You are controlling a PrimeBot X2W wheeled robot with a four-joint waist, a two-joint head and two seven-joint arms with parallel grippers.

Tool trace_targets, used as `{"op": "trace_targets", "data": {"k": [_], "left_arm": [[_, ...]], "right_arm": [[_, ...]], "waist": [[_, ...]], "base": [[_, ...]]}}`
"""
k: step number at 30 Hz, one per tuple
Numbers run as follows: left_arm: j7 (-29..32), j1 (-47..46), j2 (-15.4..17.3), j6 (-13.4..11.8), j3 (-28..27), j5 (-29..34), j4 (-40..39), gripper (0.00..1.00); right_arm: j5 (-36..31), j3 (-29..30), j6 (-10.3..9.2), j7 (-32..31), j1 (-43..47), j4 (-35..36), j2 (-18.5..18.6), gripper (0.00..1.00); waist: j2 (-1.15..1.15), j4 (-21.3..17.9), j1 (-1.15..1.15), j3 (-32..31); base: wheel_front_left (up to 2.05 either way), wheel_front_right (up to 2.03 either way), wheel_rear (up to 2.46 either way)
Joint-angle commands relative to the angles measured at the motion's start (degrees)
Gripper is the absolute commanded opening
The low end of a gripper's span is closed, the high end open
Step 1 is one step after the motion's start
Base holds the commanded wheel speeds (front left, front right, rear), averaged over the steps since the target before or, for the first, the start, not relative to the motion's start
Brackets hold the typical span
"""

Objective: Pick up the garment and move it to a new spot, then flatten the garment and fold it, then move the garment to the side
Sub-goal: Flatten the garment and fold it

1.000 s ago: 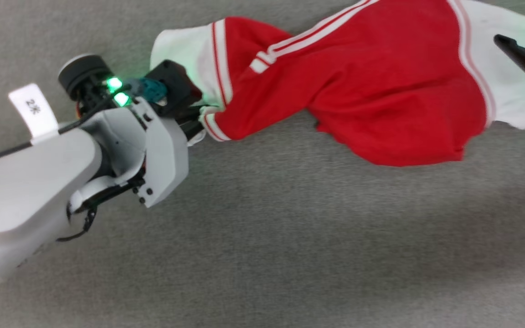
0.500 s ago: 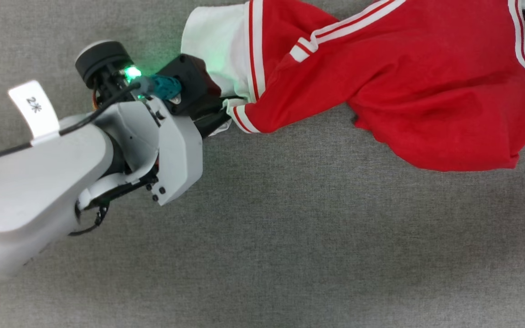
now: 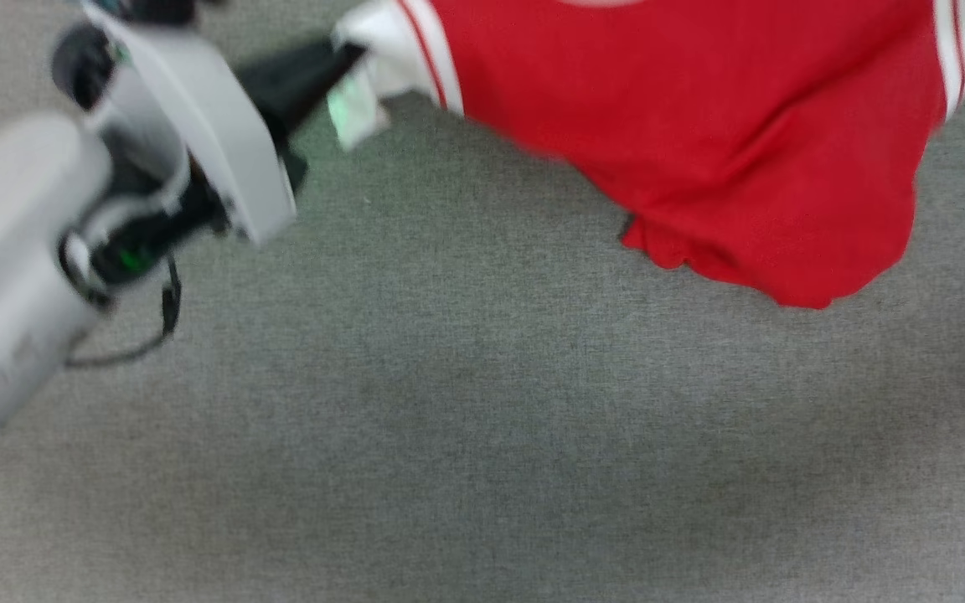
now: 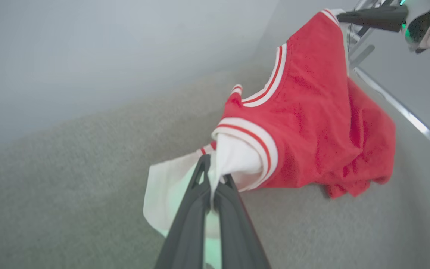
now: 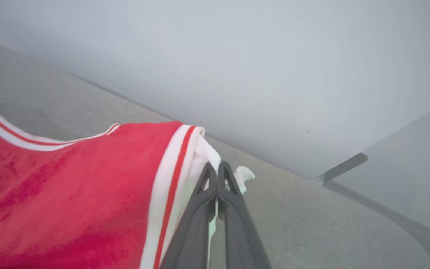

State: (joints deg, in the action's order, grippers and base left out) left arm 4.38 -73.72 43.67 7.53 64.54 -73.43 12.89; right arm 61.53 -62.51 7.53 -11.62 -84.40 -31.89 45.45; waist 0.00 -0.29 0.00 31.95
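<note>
Pinching a white end of the garment (image 3: 700, 126), the left pincer (image 3: 347, 55) sits at the upper left of the head view, with its dark fingers pressed together on the cloth and tips pointing right. Pale forearm (image 3: 5, 251) behind it is blurred, and a black cable (image 3: 166, 306) loops under the wrist. Left wrist view: same pincer is clamped on a bunched white fold next to a red-and-white striped band, and a loose white flap hangs down left of the fingers with a green tint on it.

Moving right, the red body of the garment spans the top middle of the head view, strung between both pincers. Its lowest red fold sags toward the grey surface (image 3: 449, 435). From the left wrist view that fold looks to rest on it, hard to be sure.

Right end: the right pincer (image 5: 217, 168) has its fingers pressed together on the white edge just beside the striped band, with a small white scrap poking out right of the tips. It also shows at the top right of the left wrist view, holding the high corner. Plain grey wall (image 5: 237, 56) behind, with a metal strip (image 5: 342, 166) along its foot
</note>
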Motion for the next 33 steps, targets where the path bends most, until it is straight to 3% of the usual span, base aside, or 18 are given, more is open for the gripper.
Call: {"op": "trace_targets", "data": {"k": [1, 5, 8, 13, 17, 19, 22, 26, 29, 33], "left_arm": [[-0.3, -1.7, -1.0, -0.1, -1.3, -1.5, 1.7, 0.00], [1.5, -8.0, -5.0, -0.1, -4.4, -5.4, 8.0, 0.00], [0.8, -14.8, -8.6, -0.4, -6.9, -5.4, 15.4, 0.00], [-3.7, -26.7, -14.3, -4.2, -10.9, -3.4, 29.1, 0.00], [-7.9, -34.2, -16.3, -4.6, -12.0, -0.8, 36.7, 0.00], [-10.4, -35.2, -17.5, -3.5, -12.6, -0.7, 39.6, 0.00], [-10.6, -32.6, -18.6, -1.5, -12.1, -1.4, 42.4, 0.00], [-8.3, -24.9, -17.7, -0.1, -10.6, -3.6, 42.5, 0.00], [-7.2, -15.8, -15.9, 0.0, -8.6, -5.7, 35.9, 0.00], [-6.8, -3.3, -10.7, 0.0, -6.6, -9.7, 24.2, 0.00]], "right_arm": [[-1.2, 0.7, -0.08, 2.2, -1.9, -1.4, -0.9, 0.00], [-4.4, 3.9, -0.08, 9.1, -8.0, -8.7, -3.9, 0.00], [-6.1, 7.9, -0.07, 14.0, -13.4, -16.3, -8.4, 0.00], [-8.3, 13.1, -0.07, 21.7, -20.9, -28.4, -15.9, 0.00], [-11.7, 14.7, -0.07, 25.4, -26.2, -35.1, -20.0, 0.00], [-12.9, 15.0, -0.07, 26.3, -26.6, -36.8, -21.4, 0.00], [-14.7, 13.7, -0.08, 26.7, -23.8, -36.9, -21.7, 0.00], [-14.6, 11.1, -0.07, 26.8, -16.8, -34.1, -21.6, 0.00], [-12.6, 8.8, -0.07, 26.0, -9.7, -29.9, -19.7, 0.00], [-8.6, 5.4, -0.07, 23.4, -0.2, -20.8, -14.8, 0.00]], "waist": [[0.00, -0.1, 0.00, -1.1], [0.00, -0.1, 0.00, -0.8], [0.00, -0.3, 0.00, -0.4], [0.00, -1.9, 0.00, -1.5], [0.00, -2.4, 0.00, -2.1], [0.00, -2.5, 0.00, -2.9], [0.00, -2.4, 0.00, -4.4], [0.00, -2.6, 0.00, -6.5], [0.00, -2.6, 0.00, -8.0], [0.00, -2.4, 0.00, -10.1]], "base": [[0.00, 0.00, 0.00], [0.00, 0.00, 0.00], [0.00, 0.00, 0.00], [0.00, 0.00, 0.00], [0.00, 0.00, 0.00], [0.00, 0.00, 0.00], [0.00, 0.00, 0.00], [0.00, 0.00, 0.00], [0.00, 0.00, 0.00], [0.00, 0.00, 0.00]]}}
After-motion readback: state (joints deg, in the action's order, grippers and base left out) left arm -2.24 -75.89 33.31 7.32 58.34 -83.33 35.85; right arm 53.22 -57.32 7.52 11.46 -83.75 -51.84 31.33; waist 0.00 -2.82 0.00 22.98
